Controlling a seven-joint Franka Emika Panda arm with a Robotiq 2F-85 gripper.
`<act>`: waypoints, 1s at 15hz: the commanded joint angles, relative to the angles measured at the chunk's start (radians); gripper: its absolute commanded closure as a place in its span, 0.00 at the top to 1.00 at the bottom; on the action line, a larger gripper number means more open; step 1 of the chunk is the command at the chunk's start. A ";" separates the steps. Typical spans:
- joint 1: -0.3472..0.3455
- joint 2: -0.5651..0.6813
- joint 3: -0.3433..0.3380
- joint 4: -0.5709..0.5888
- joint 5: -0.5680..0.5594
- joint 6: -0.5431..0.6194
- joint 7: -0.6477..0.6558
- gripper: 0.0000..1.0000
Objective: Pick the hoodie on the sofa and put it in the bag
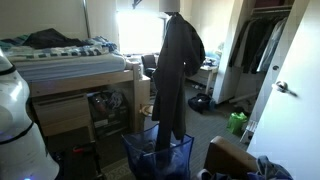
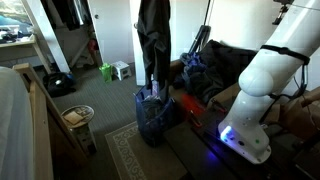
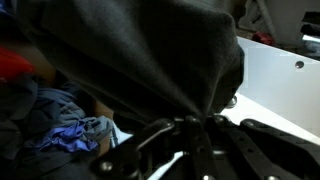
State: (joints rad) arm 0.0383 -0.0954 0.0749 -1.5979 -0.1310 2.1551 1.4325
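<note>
**Item:** dark grey fabric hoodie (image 1: 178,70), suspended full length, long axis vertical.

**Hold:** fingers (image 3: 178,126) closed on a bunched fold at its top. The garment hangs straight down below them.

**Receptacle:** blue open-topped fabric bag (image 1: 158,155) on the floor, directly beneath the hoodie. The hem sits at or just inside the bag's mouth in both exterior views.

**Coming move, by judgement:** straight descent so the cloth piles inside, then release.
</note>
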 commanded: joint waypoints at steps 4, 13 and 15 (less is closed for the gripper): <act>-0.005 -0.062 -0.006 -0.142 0.071 -0.023 -0.025 0.02; -0.006 0.000 -0.014 -0.347 0.191 -0.045 -0.075 0.02; -0.008 0.022 -0.019 -0.365 0.203 -0.035 -0.080 0.02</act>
State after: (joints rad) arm 0.0358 -0.0779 0.0649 -1.9414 0.0321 2.1138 1.3919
